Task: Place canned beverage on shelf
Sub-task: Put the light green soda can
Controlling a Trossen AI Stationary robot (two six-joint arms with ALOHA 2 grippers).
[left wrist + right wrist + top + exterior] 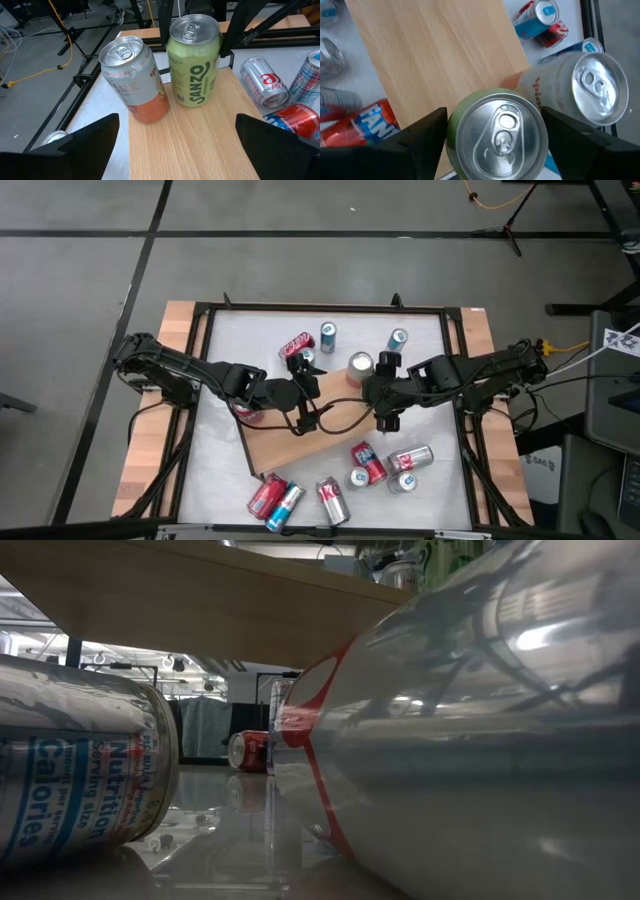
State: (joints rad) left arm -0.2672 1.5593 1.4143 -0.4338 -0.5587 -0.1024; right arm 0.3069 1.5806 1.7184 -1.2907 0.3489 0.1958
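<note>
The shelf [300, 442] is a light-brown wooden board standing slantwise on the white table; it also shows in the left wrist view [200, 145]. A green SANZO can [192, 60] and a silver-and-orange can [135, 80] stand upright on the shelf's far right end. My right gripper [384, 385] is over the green can [495, 125] and opening around it. My left gripper [316, 387] is open and empty above the shelf [177, 145], a little to the left of both cans. My right gripper is letting go of the green can between its two fingers [420, 137], on opposite sides of the upper wall just under the rim [175, 37]. The fingers come from above, pointing down. The can stands upright with its base [192, 102] on the shelf.
Two blue cans [327, 333] [398, 338] stand and a red can [295, 345] lies at the table's far side. Several cans [370, 465] [272, 498] lie near the front edge and fill the low view [450, 740]. A red can [246, 414] lies under my left arm.
</note>
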